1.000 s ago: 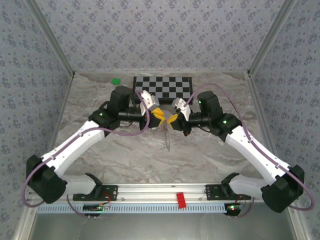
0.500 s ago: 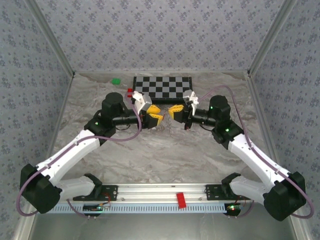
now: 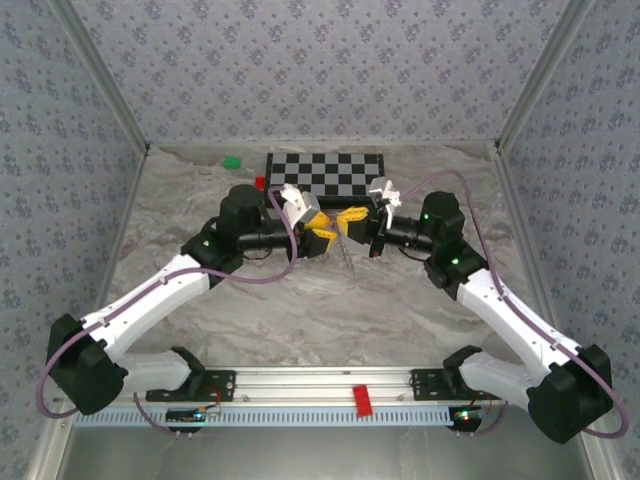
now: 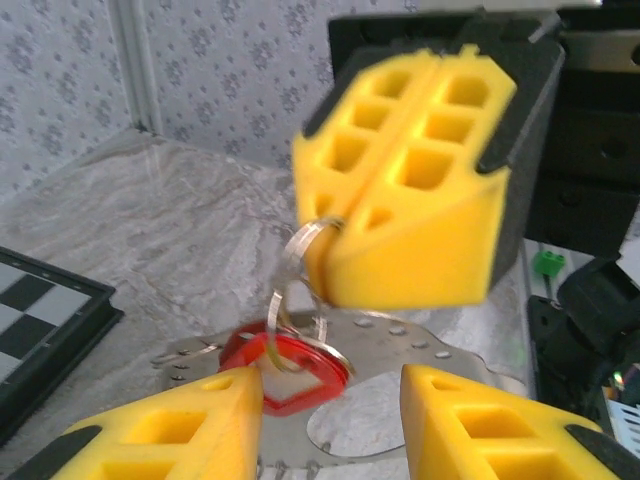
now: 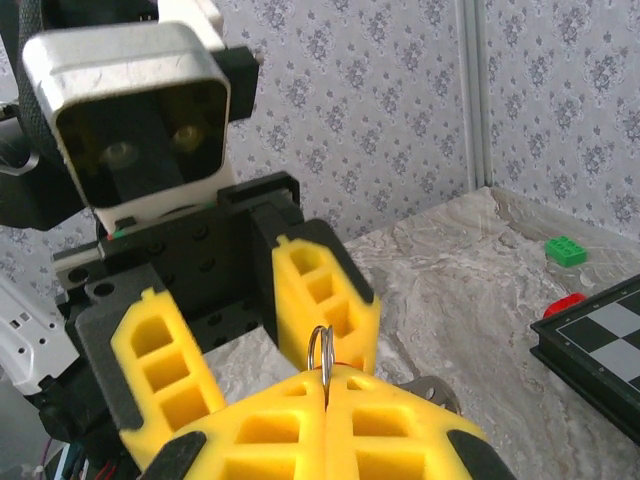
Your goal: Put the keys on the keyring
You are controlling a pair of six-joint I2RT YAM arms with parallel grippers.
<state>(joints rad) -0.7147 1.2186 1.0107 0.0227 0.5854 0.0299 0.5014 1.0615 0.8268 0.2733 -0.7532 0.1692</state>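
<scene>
Two jobs split: right end effector [image 5: 325, 385] clamps the keyring [image 4: 296, 262]; left end effector [image 4: 335, 425], parted and empty, must next grip the key [image 4: 290, 368] for threading

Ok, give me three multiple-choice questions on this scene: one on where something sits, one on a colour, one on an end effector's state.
1. Where is the green block?
A) on the chessboard
B) left of the chessboard
C) right of the chessboard

2. What colour is the key tag under the keyring?
A) blue
B) red
C) black

3. What is the right end effector doing?
A) open and empty
B) shut on the green block
C) shut on the keyring

Answers:
1 B: in the top view the block lies just off the board's left end.
2 B: the left wrist view shows a red tag below the metal loop.
3 C: both wrist views show its yellow fingers pressed together on the loop.
</scene>
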